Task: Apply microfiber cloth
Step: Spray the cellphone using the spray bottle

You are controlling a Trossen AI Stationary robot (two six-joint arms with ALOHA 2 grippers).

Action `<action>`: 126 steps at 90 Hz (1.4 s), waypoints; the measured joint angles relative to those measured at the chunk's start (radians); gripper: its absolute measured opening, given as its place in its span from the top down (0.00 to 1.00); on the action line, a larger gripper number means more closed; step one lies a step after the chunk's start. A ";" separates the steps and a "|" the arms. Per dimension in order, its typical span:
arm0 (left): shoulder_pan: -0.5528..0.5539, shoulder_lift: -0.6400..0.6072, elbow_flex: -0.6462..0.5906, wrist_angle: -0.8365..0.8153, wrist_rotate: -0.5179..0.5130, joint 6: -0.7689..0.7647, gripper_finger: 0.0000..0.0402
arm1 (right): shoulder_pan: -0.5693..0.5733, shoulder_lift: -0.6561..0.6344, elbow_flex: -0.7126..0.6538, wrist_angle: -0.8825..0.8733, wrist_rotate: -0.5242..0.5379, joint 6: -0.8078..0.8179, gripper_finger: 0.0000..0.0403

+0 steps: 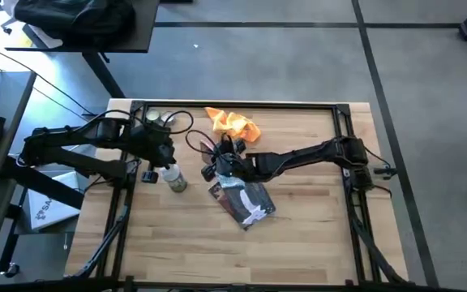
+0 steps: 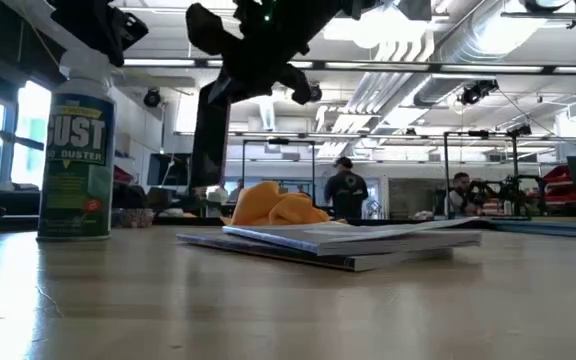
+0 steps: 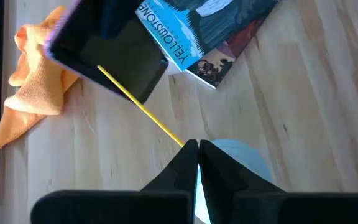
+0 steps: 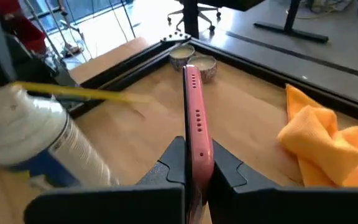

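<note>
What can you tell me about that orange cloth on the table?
The microfiber cloth is soft, bright orange-yellow fabric, crumpled into loose folds. It lies on the wooden table near the far edge, beyond the Yellowstone booklet. Neither gripper touches it; the right gripper, nearby, holds a pink-edged phone on edge.

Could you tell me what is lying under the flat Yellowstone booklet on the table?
The blue-grey printed booklet lies on another booklet with a dark, reddish cover; low view shows the second booklet sticking out from under it. Anything beneath its middle is covered.
</note>
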 joint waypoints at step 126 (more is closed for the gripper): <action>0.000 0.000 0.000 0.000 0.000 0.049 1.00 | -0.079 0.025 -0.001 0.126 -0.131 -0.150 1.00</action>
